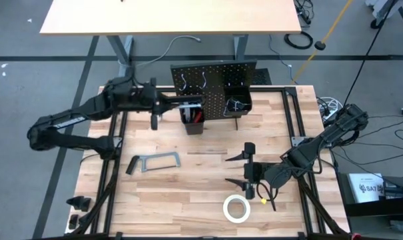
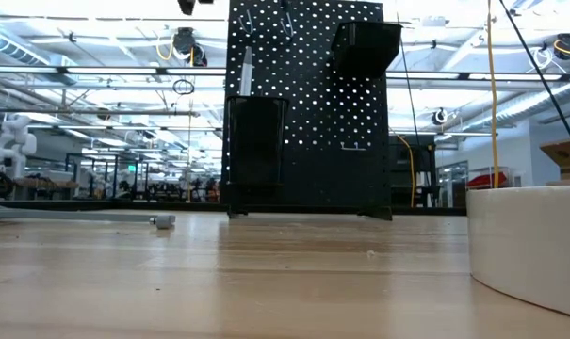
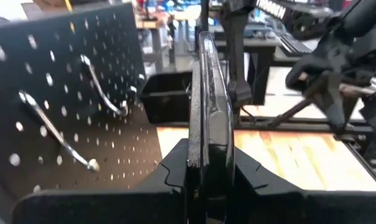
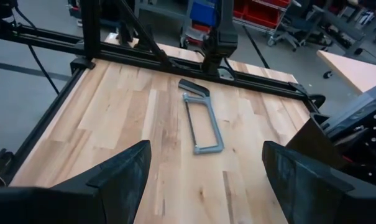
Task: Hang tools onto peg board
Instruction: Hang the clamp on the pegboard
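Left gripper (image 1: 162, 101) clamped on a long black object (image 1: 184, 102), held beside the peg board (image 1: 218, 83) near its hooks (image 3: 104, 87). Could miss a hook and drop into the bin (image 1: 192, 120) if misaligned. Right gripper (image 1: 249, 172) spread wide, empty, well above the tabletop (image 1: 188, 193) by the tape roll (image 1: 236, 209); hacksaw (image 1: 154, 161) lying flat
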### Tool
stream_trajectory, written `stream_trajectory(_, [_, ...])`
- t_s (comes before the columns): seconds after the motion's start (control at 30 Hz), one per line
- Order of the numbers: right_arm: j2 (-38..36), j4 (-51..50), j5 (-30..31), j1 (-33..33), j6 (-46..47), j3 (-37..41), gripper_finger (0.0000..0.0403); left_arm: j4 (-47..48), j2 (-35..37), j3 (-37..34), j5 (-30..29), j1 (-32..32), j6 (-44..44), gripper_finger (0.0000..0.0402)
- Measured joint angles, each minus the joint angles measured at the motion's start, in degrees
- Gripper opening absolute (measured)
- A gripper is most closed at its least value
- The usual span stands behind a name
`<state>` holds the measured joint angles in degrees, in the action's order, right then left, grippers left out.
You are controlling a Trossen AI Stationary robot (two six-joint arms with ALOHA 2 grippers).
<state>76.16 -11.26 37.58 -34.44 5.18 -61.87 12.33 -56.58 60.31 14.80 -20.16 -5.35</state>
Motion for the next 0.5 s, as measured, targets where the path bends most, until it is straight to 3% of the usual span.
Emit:
stream_trajectory(0.27, [0.00, -0.16, -0.11, 1.15, -0.32, 0.00, 0.0302, -0.29, -5.29, 0.00, 11.17, -9.22, -1.44, 0.0054])
stream_trajectory(0.5, [0.00, -1.21, -0.18, 1.70, -0.33, -0.04, 0.0302, -2.14, -5.56, 0.00, 14.42, -13.50, -1.94, 0.0054])
